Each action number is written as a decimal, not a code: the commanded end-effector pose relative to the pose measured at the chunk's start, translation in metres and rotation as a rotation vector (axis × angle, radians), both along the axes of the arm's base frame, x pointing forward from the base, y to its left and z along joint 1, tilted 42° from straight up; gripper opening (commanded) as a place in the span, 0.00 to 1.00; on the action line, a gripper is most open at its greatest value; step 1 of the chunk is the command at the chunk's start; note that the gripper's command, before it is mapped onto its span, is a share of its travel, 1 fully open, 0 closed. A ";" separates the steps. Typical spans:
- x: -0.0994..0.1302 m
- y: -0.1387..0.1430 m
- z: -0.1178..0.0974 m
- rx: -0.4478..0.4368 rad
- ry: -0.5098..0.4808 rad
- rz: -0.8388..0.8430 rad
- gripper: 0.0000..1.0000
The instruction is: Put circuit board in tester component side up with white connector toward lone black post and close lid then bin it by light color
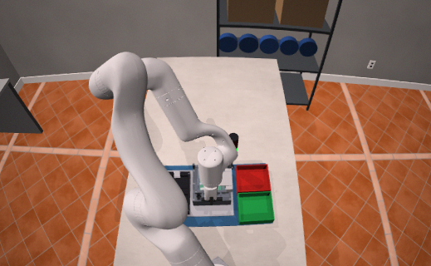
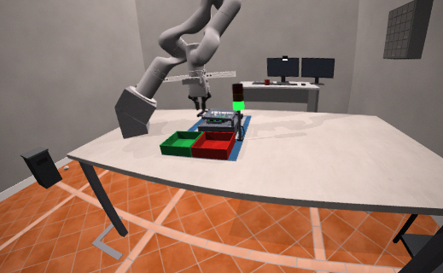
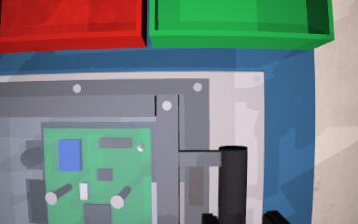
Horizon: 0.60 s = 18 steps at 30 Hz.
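The green board (image 3: 135, 165) lies component side up in the tester under the clear lid (image 3: 167, 150), which looks down flat. Its lower part is cut off in the wrist view. The signal light (image 2: 238, 105) glows green. My gripper (image 2: 201, 109) (image 3: 242, 220) is partly open, with nothing between its fingers. It points down above the lid's black handle (image 3: 233, 180), whose bar shows between the two fingertips in the wrist view. I cannot make out the hook's small tab. The red bin (image 1: 252, 179) (image 2: 213, 145) (image 3: 72, 20) and green bin (image 1: 255, 208) (image 2: 181, 142) (image 3: 240, 20) look empty.
The bins stand side by side along the tester's side, at the blue mat (image 1: 216, 220) (image 3: 290, 125). The light's thin pole (image 2: 240, 128) rises near the red bin. A black tray (image 1: 181, 187) lies on the tester's other side, partly hidden by my arm.
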<state>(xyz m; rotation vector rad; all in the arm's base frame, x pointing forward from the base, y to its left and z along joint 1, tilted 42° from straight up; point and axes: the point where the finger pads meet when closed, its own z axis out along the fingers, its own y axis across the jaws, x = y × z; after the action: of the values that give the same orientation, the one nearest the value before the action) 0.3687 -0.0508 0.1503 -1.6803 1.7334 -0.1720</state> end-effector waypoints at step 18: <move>0.004 0.002 -0.005 0.000 -0.001 0.000 0.28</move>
<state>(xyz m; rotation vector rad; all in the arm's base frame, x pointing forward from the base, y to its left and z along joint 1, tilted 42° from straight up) 0.3723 -0.0486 0.1456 -1.6802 1.7333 -0.1724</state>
